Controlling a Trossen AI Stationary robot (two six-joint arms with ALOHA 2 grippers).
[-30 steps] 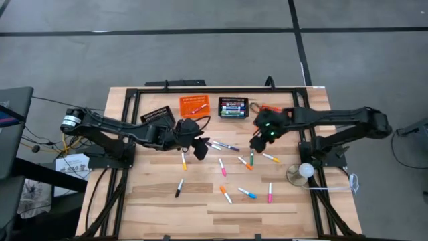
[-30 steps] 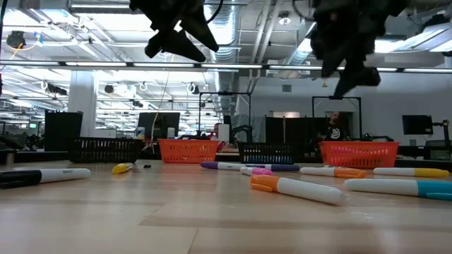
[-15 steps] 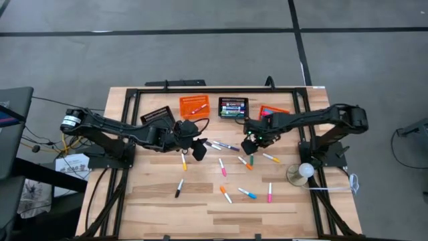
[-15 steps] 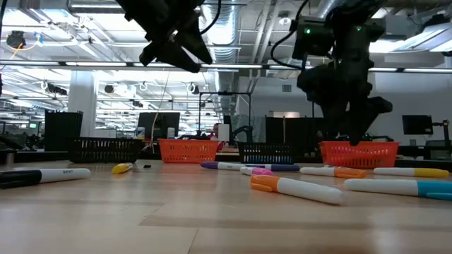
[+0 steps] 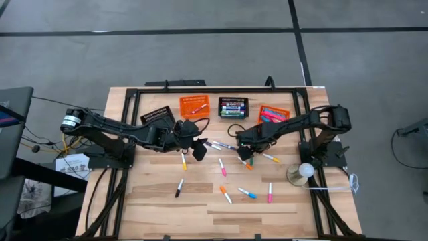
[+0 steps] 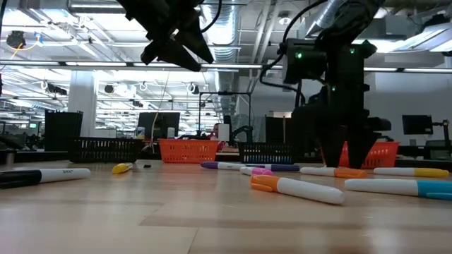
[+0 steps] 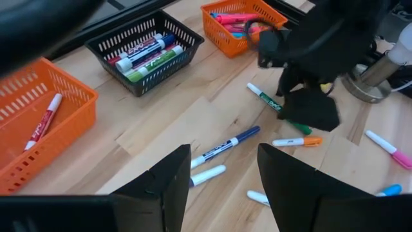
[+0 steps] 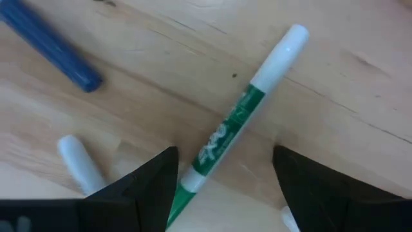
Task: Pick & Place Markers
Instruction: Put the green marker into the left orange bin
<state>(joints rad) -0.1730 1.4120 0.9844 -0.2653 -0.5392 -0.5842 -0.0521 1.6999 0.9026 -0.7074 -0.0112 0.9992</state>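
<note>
I see the wooden table (image 5: 154, 201) from above with markers (image 5: 247, 193) scattered across its middle, most of them lying between the two arms and toward the near edge. My right gripper (image 5: 246, 152) is down low at the table's centre, its fingers (image 8: 138, 187) spread apart and straddling a green marker (image 8: 235, 135) with a white end that lies flat on the wood between them; the fingers are not touching it. In the right wrist view a blue marker (image 8: 51, 46) lies well off to one side and a white marker tip (image 8: 77, 164) sits near one finger. In the low view the right gripper (image 6: 351, 152) reaches down almost to the table surface, just behind an orange marker (image 6: 296, 187) and a yellow-capped one (image 6: 413, 171). My left gripper (image 5: 199, 148) hovers above the table left of centre, raised well clear of the surface, with its fingers (image 7: 164, 183) apart and nothing between them. Along the far edge sit four small mesh baskets: a black one (image 5: 158, 115) nearest the left arm, an orange one (image 5: 194, 106) holding a red and white marker, a black one (image 5: 233, 107) holding several markers, and an orange one (image 5: 273, 113) near the right arm holding pink and red markers. A round metal stand with a white bulb (image 5: 302, 172) sits near the table's right edge.
</note>
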